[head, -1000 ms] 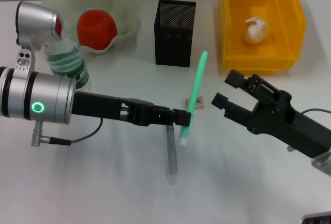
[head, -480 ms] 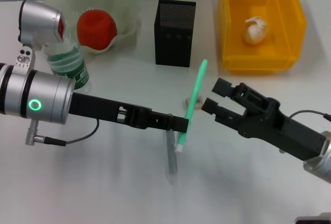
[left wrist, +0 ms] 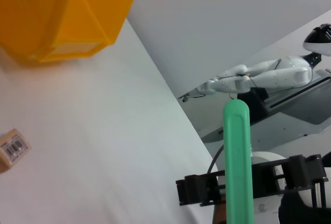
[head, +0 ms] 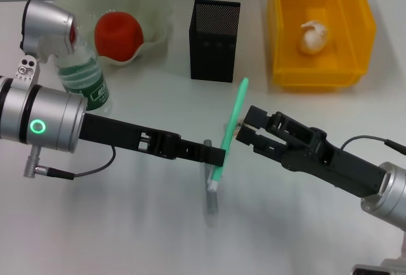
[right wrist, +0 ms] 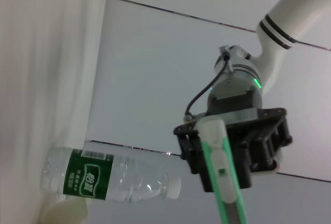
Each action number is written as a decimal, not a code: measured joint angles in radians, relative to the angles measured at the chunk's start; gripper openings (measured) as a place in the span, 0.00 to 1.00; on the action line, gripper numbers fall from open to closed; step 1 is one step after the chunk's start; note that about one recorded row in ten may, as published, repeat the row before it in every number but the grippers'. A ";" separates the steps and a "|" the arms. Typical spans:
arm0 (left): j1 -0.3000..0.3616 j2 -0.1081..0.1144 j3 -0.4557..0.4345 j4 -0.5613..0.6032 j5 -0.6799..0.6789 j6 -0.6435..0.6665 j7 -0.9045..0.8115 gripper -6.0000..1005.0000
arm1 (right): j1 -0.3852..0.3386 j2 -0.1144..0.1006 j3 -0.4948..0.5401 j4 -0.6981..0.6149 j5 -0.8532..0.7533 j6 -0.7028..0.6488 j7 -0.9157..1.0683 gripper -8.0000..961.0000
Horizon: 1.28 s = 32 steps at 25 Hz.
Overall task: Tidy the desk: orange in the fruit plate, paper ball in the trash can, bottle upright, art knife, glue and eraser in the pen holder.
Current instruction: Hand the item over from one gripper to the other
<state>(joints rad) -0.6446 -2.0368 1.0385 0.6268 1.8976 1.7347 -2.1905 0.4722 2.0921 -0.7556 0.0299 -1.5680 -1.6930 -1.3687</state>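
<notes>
L gripper [head: 219, 155], mid-frame in the head view, is clenched on the lower end of the green art knife [head: 229, 127]; R gripper [head: 243, 130] sits just right of it w/ fingers spread, not touching as far as I can tell. Risk: a handover could knock or twist the knife out of the thin grip if R closes off-centre. Knife's long axis runs near-upright, tilted, tip toward upper right, below the pen holder [head: 214, 32].

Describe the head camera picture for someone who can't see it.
The left gripper holds a green art knife up over a white desk while the open right gripper reaches toward it. Behind stand a pen holder, a trash can and a bottle.
</notes>
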 joint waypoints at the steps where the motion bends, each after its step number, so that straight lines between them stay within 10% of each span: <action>1: -0.001 0.000 0.000 0.002 0.000 0.003 -0.003 0.16 | 0.002 0.000 0.000 0.001 0.000 0.005 -0.010 0.86; 32: -0.025 -0.003 0.002 0.050 0.068 0.021 -0.059 0.15 | 0.030 0.000 -0.014 0.002 -0.067 0.030 -0.123 0.84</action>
<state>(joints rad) -0.6691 -2.0397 1.0401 0.6764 1.9661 1.7553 -2.2496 0.5027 2.0923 -0.7700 0.0321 -1.6354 -1.6626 -1.4920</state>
